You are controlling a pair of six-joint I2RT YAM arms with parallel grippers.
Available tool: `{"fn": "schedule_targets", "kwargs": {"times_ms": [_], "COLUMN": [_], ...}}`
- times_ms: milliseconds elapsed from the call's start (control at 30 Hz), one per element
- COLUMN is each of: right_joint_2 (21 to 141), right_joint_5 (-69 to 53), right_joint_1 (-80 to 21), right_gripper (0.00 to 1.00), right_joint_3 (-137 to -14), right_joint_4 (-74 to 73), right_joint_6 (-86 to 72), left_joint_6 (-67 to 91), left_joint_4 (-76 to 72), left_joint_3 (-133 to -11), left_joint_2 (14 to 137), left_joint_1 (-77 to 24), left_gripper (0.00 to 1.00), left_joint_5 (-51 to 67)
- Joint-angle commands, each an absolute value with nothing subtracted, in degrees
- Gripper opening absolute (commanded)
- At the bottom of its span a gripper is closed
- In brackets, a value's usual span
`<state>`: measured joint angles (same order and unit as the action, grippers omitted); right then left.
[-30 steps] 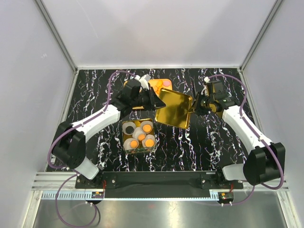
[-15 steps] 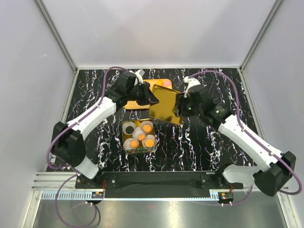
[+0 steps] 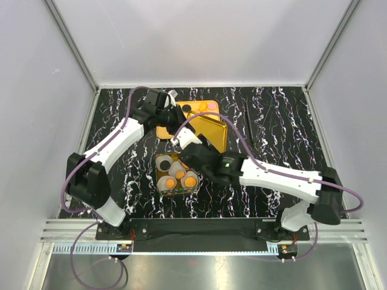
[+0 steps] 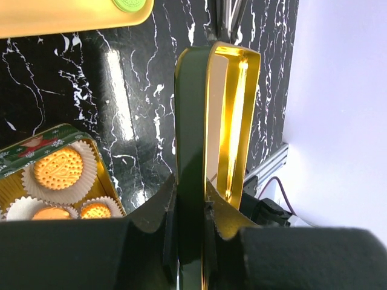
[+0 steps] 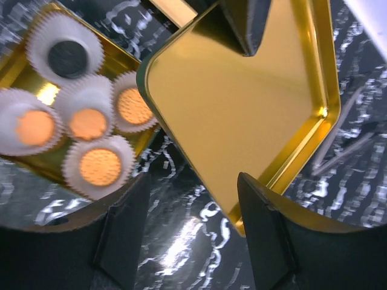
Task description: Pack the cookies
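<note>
The open tin [image 3: 158, 183] stands at the table's middle with cookies in white paper cups, orange ones [image 3: 187, 162] and a black one [image 3: 164, 163]. My left gripper [image 3: 181, 121] is shut on the edge of the gold lid [image 3: 211, 132] and holds it tilted above the table; the left wrist view shows the lid [image 4: 211, 121] edge-on between the jaws. My right gripper [image 3: 185, 146] is open and empty, high between lid and tin. In the right wrist view [image 5: 193, 226] the lid [image 5: 242, 90] and orange cookies [image 5: 100, 166] lie just ahead.
An orange tray [image 3: 166, 130] lies at the back behind the lid with loose cookies, a black one [image 3: 187, 109] and an orange one [image 3: 203, 107]. A green cookie [image 4: 130, 5] shows on it in the left wrist view. White walls enclose the black marble table.
My right gripper has come off the lid's right edge and swung left and nearer, to beside the tin. The left gripper has drawn the lid back and left.
</note>
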<state>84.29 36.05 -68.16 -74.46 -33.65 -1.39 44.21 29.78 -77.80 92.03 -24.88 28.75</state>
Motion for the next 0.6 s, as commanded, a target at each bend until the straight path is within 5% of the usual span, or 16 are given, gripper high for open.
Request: {"fn": "schedule_targets", "kwargs": {"times_ms": [0, 567], "right_joint_2": [87.4, 91.7], "right_joint_5": [45.4, 59.2], "right_joint_1": [-69.3, -69.3], "right_gripper": [0.67, 0.59], "right_joint_3": [-77.3, -70.0], "right_joint_4": [-31.4, -11.9], "right_joint_6": [5.0, 23.6], "left_joint_6": [44.2, 45.8], "left_joint_4": [28.8, 26.5], "left_joint_3": [-80.6, -75.5], "left_joint_2": [91.0, 87.4], "left_joint_1": [-24.4, -23.6], "left_gripper": [0.00, 0.00], "left_joint_5": [32.6, 35.9]}}
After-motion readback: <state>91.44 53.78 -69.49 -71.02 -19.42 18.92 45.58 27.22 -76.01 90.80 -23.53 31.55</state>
